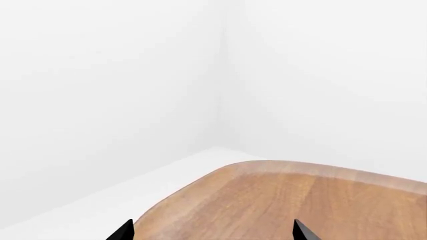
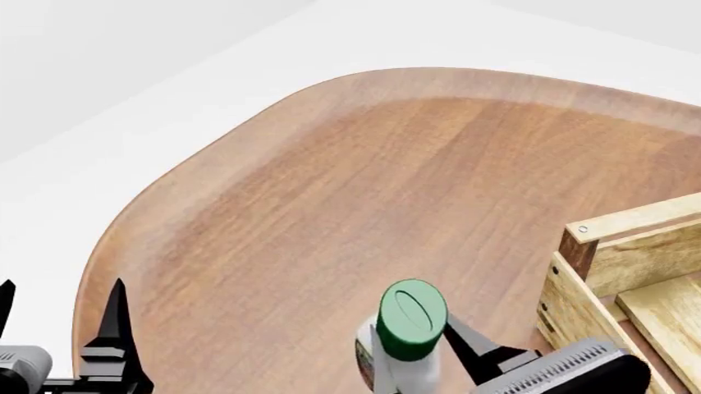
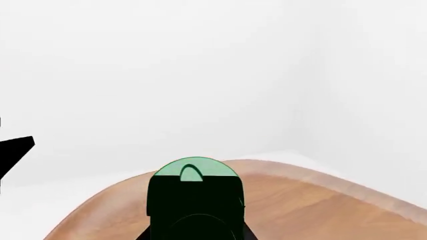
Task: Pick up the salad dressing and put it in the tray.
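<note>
The salad dressing (image 2: 408, 328) is a pale bottle with a green cap, near the table's front edge in the head view. In the right wrist view its green cap (image 3: 195, 172) shows above the dark body that fills the jaws. My right gripper (image 2: 414, 355) is shut on the bottle, with one black finger (image 2: 465, 341) against its right side; the other finger shows at the bottle's left side. The tray (image 2: 635, 220), a light-wood crate with a dark corner post, stands just right of the bottle, partly cut off. My left gripper (image 2: 61, 297) is open and empty at the front left; its tips also show in the left wrist view (image 1: 213, 232).
The wooden table (image 2: 362, 189) has a rounded edge, with white floor and walls beyond it. One left-gripper finger (image 3: 15, 150) shows at the edge of the right wrist view. The left wrist view shows the table's far corner (image 1: 280, 195).
</note>
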Tool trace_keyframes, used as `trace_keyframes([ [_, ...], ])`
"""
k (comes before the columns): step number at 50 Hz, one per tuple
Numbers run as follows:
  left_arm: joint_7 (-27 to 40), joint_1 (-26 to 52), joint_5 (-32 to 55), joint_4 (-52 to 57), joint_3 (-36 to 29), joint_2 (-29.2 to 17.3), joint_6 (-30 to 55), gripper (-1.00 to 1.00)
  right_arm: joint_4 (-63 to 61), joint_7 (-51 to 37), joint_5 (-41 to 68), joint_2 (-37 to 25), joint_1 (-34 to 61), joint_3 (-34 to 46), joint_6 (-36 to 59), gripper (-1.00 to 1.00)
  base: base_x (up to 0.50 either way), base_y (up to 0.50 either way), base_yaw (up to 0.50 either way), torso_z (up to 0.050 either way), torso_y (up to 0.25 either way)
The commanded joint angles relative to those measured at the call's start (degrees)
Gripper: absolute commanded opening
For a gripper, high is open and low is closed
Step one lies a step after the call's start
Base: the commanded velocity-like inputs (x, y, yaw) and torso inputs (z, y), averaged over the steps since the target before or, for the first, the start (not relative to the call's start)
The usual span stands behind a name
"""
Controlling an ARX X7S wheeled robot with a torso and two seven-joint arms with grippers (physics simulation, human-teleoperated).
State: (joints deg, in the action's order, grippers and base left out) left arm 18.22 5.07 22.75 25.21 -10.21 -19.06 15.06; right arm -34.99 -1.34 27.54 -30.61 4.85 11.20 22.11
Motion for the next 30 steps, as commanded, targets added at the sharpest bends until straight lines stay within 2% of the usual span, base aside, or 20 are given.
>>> trace_keyframes([
  [1,0.1,0.0,0.2,-0.1,-0.1,-0.2,-0.2,1.0,-1.7,-4.0,0.5,0.0,1.9,-5.2,1.0,-1.0,0.0,0.0,0.0,0.0,0.0],
  [10,0.3,0.0,0.3,0.0,-0.1,-0.3,-0.2,1.0,-0.3,-6.7,0.6,0.5,2.9,-8.1,1.1,-1.0,0.0,0.0,0.0,0.0,0.001],
  [21,0.5,0.2,0.4,-0.1,-0.2,-0.5,-0.3,1.0,3.9,-15.4,5.5,1.5,9.1,-16.8,7.9,-1.0,0.0,0.0,0.0,0.0,0.0],
  [30,0.6,0.4,0.4,0.0,-0.4,-0.7,-0.2,1.0,8.5,-18.1,3.3,1.4,10.8,-19.4,7.5,-1.0,0.0,0.0,0.0,0.0,0.001],
])
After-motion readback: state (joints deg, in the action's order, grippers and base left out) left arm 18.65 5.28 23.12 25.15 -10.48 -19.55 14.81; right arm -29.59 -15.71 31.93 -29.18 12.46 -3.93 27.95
